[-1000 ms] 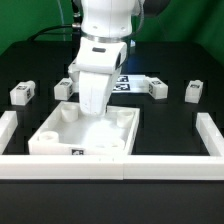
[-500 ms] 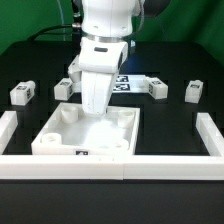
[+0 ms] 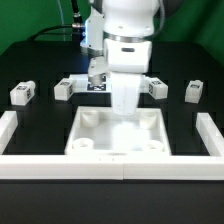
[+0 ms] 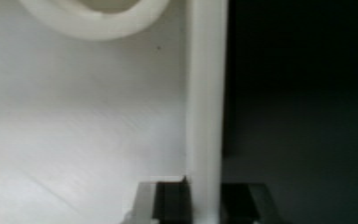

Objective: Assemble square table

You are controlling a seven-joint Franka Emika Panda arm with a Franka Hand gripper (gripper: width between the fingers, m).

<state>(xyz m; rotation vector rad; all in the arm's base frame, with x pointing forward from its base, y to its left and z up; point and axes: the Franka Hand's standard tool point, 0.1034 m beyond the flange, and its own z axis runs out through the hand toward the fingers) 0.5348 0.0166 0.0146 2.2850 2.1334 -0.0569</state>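
Observation:
The white square tabletop (image 3: 118, 152) lies on the black table, tray side up, with round sockets in its corners. It sits against the front border wall. My gripper (image 3: 123, 108) reaches down to the tabletop's far rim and is shut on it. In the wrist view the thin white rim (image 4: 206, 100) runs between my two dark fingers (image 4: 169, 205), and my gripper (image 4: 206, 205) pinches it. One corner socket (image 4: 96, 15) shows beside the rim. Two short white legs (image 3: 22, 93) (image 3: 66, 89) lie at the exterior view's left, and two more (image 3: 157, 87) (image 3: 193, 91) at its right.
White bar-shaped border walls run along the front (image 3: 110, 166), the exterior view's left (image 3: 8, 125) and its right (image 3: 210, 130). The marker board (image 3: 97, 85) lies behind the arm, partly hidden. A green backdrop stands behind the table.
My arm has moved toward the exterior view's right, dragging the tabletop with it. The tabletop has turned from a skewed pose to square against the front wall.

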